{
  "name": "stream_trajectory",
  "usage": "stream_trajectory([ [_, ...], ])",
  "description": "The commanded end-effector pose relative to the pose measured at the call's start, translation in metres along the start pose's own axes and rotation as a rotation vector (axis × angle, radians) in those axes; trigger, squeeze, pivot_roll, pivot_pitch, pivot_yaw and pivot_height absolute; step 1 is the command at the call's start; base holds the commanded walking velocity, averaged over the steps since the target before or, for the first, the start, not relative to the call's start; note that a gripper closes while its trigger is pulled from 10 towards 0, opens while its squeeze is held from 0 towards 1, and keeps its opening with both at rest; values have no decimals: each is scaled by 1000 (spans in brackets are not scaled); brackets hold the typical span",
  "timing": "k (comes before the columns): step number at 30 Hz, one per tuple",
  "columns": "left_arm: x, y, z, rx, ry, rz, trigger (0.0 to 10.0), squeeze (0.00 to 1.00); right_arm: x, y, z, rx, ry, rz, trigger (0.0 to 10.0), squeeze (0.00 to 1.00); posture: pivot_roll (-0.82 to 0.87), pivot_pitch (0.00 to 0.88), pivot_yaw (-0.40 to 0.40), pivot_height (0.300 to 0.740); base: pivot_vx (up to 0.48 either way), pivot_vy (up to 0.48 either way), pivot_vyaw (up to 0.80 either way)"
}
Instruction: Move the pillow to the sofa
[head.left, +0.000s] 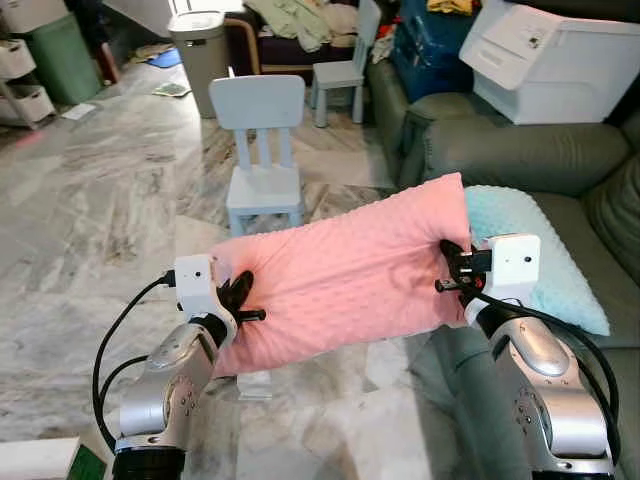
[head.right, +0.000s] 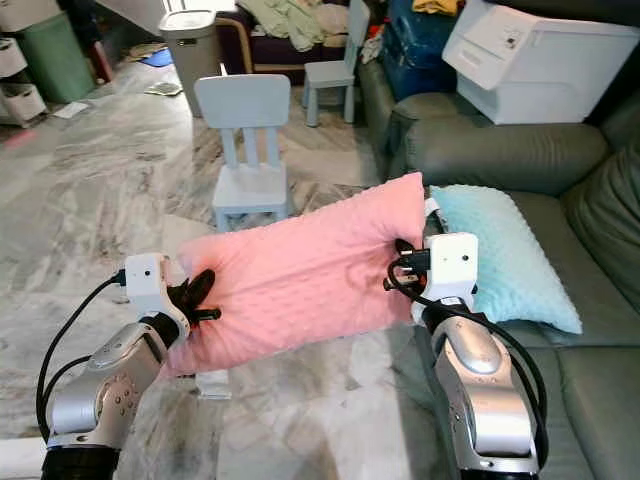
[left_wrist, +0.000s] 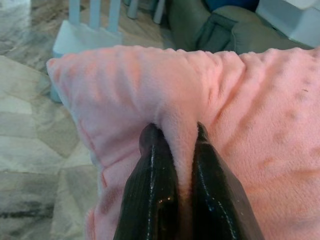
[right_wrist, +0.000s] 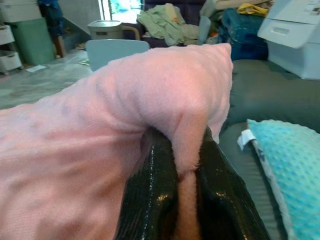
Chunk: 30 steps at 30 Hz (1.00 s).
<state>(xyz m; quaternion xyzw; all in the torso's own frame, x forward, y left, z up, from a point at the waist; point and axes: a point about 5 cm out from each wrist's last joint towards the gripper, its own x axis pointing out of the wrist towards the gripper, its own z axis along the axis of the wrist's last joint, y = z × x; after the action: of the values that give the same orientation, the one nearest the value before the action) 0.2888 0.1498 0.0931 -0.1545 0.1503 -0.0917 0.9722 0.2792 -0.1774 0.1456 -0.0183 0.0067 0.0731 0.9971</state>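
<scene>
A pink pillow (head.left: 345, 280) hangs in the air between the two arms, stretched lengthwise over the marble floor (head.left: 90, 210) just in front of the grey sofa (head.left: 560, 170). The left gripper (head.left: 238, 293) pinches a fold of the pillow's near-left edge, its black fingers (left_wrist: 150, 190) closed tight on the fabric. The right gripper (head.left: 455, 268) does the same at the pillow's right end, fingers (right_wrist: 150, 200) clamped on a bunched ridge of cloth (the fabric bulges up between them). The pillow's far right corner reaches toward the sofa seat, where a light blue pillow (head.right: 495, 255) lies; whether the two touch is hard to say from here. Beyond the pink pillow stands a small pale blue chair (head.left: 265, 150), with a second one (head.left: 345, 65) farther back. A white box (head.left: 550, 50) sits at the sofa's far end, and a grey bin (head.left: 198, 45) stands across the room.
</scene>
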Motion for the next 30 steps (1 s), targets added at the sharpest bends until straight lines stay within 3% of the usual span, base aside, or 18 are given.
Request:
stream_trajectory([
  [1, 0, 4, 2, 4, 1, 20, 10000, 0, 1, 0, 8, 0, -25, -8, 10000, 0, -77, 0, 43, 740, 0, 0, -800],
  [6, 1, 3, 3, 6, 4, 16, 10000, 0, 1, 0, 8, 1, -29, -8, 10000, 0, -77, 0, 44, 740, 0, 100, -800],
  [30, 3, 3, 2, 42, 28, -7, 10000, 0, 0, 2, 9, 4, -43, -14, 10000, 0, -79, 0, 57, 740, 0, 467, 0],
])
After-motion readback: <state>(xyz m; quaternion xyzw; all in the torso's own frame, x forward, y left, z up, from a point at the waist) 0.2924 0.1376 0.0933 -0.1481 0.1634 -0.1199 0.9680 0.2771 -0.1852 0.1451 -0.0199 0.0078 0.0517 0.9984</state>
